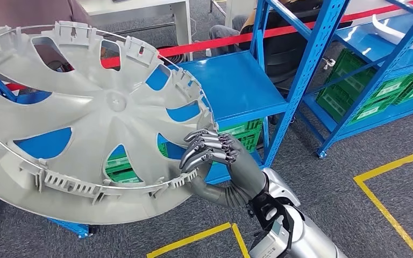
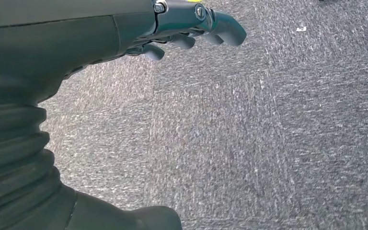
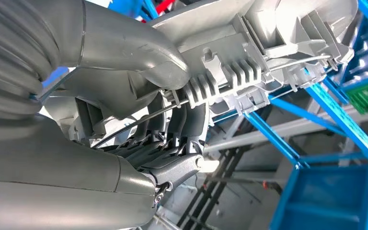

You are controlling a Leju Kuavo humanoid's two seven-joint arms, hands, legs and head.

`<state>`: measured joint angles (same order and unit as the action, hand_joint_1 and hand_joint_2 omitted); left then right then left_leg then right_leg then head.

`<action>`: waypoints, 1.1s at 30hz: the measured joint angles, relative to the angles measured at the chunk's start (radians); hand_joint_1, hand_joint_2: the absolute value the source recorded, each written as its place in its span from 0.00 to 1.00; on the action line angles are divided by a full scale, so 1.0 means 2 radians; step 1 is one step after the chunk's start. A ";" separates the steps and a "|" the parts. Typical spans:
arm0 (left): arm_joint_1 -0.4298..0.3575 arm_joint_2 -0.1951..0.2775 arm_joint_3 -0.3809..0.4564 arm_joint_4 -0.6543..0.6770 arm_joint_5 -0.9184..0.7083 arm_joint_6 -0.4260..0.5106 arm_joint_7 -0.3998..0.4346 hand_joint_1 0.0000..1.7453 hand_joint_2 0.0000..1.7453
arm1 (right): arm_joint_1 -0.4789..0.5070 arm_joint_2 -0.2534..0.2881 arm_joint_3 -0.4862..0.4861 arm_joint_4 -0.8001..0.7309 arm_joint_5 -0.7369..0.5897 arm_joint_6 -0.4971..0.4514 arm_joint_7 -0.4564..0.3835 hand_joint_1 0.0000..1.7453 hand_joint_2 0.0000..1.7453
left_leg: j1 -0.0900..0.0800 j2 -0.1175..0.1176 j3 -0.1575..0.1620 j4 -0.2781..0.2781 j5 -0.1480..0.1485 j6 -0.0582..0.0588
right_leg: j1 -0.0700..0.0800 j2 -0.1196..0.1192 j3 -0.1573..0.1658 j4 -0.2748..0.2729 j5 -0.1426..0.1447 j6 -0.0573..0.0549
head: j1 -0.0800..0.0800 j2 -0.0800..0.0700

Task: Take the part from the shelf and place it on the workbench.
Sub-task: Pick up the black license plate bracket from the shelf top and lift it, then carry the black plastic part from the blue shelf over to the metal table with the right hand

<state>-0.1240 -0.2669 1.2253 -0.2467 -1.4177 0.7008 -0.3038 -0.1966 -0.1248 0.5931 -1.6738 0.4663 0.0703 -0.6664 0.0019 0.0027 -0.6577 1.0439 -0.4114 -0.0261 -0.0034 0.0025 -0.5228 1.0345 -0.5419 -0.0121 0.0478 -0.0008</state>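
Hubcap point(image 1: 80, 123) hangs clear of the blue shelf point(image 1: 236, 86), lifted high in front of my head camera, inner side toward me. My right hand point(image 1: 215, 161) grips its rim, fingers point(image 3: 172, 143) hooked over the ribs and thumb behind, so it won't swing. Left hand point(image 2: 191, 24) hangs over the carpet point(image 2: 268, 143), fingers loosely apart, holding nothing.

I'm seeing blue steel racks point(image 1: 322, 64) standing on grey carpet point(image 1: 322, 215), w/ green crates point(image 1: 376, 91) sitting on the lower levels. Red tape point(image 1: 301, 27) is stretching across behind. Yellow floor lines point(image 1: 387, 209) are marking boxes. A person point(image 1: 279, 37) is sitting beyond the racks, near a white table point(image 1: 140, 8).
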 joint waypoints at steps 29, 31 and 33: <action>-0.008 0.003 0.000 0.002 -0.004 0.000 -0.002 0.00 1.00 | 0.004 0.016 -0.015 0.003 -0.002 0.001 -0.003 1.00 1.00 | -0.006 0.002 0.004 -0.005 0.002 0.014 | 0.007 -0.002 0.013 -0.009 -0.006 -0.001 | -0.002 0.000; -0.007 0.004 0.000 0.003 -0.004 0.000 -0.002 0.00 1.00 | 0.004 0.016 -0.016 0.004 -0.002 0.001 -0.003 1.00 1.00 | -0.005 0.001 0.000 -0.006 0.005 0.008 | 0.005 -0.003 0.005 -0.013 0.006 -0.006 | -0.001 0.000; -0.007 0.005 0.000 0.003 -0.004 0.000 -0.002 0.00 1.00 | 0.003 0.018 -0.016 0.004 -0.002 0.001 -0.003 1.00 1.00 | -0.004 -0.001 -0.010 0.018 -0.028 0.002 | 0.000 -0.005 -0.007 -0.018 0.021 -0.011 | -0.002 0.000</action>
<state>-0.1374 -0.2574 1.2249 -0.2404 -1.4248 0.7014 -0.3076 -0.1897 -0.0891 0.5610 -1.6667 0.4625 0.0723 -0.6729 -0.0060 0.0005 -0.6772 1.0790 -0.4664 -0.0226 -0.0033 -0.0066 -0.5370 0.9986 -0.5005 -0.0345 0.0437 -0.0008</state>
